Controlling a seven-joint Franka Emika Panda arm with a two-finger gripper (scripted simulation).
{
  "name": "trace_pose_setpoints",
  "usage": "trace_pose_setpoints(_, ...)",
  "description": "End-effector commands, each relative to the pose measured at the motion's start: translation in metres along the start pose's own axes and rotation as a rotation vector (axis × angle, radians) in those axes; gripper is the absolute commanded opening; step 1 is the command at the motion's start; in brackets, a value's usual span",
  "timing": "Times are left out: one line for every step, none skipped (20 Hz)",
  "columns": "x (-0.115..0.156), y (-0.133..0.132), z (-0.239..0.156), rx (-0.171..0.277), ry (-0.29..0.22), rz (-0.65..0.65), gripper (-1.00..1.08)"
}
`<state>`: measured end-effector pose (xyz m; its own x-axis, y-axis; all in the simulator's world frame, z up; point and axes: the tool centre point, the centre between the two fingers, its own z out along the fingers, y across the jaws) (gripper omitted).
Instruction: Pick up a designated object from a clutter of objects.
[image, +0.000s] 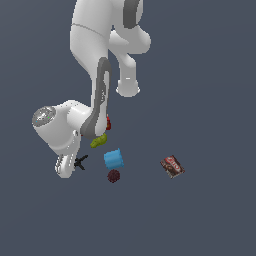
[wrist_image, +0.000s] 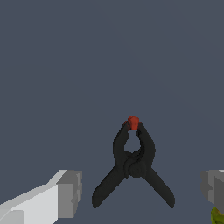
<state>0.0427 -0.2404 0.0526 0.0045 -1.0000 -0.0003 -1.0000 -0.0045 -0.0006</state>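
1. Between the widely parted fingers of the gripper (wrist_image: 141, 192) lies the black clamp (wrist_image: 133, 164), untouched and flat on the floor, nothing being held.
2. Just beside the clamp, the green pear (image: 98, 141), blue cup (image: 114, 159) and dark red ball (image: 113, 175) are seen; the brown packet (image: 172, 166) lies well apart.
3. Approach is still under way; closing and lifting are left.

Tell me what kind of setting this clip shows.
Likely a simulated tabletop: a featureless grey surface, flat-rendered clutter such as the blue cup, and the black clamp lying between the fingers.
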Motion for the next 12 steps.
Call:
trace_pose_setpoints(0.0,0.001,0.012,-0.001,0.0,0.002,1.0)
trace_pose_setpoints(0.0,0.001,0.018,-0.001,0.0,0.003,1.0)
trace_pose_setpoints(0.0,0.001,0.023,-0.001,0.0,0.003,1.0)
trace_pose_setpoints(0.0,0.001,0.028,-0.001,0.0,0.003,1.0)
trace_pose_setpoints(0.0,0.001,0.032,-0.001,0.0,0.004,1.0)
trace_pose_setpoints(0.0,0.001,0.035,-0.001,0.0,0.004,1.0)
trace_pose_setpoints(0.0,0.001,0.037,-0.001,0.0,0.004,1.0)
trace_pose_setpoints(0.0,0.0,0.038,-0.001,0.0,0.004,1.0)
trace_pose_setpoints(0.0,0.0,0.039,-0.001,0.0,0.004,1.0)
trace_pose_setpoints(0.0,0.0,0.039,-0.001,0.0,0.004,1.0)
trace_pose_setpoints(0.0,0.0,0.039,-0.001,0.0,0.004,-1.0)
trace_pose_setpoints(0.0,0.0,0.039,-0.001,0.0,0.004,-1.0)
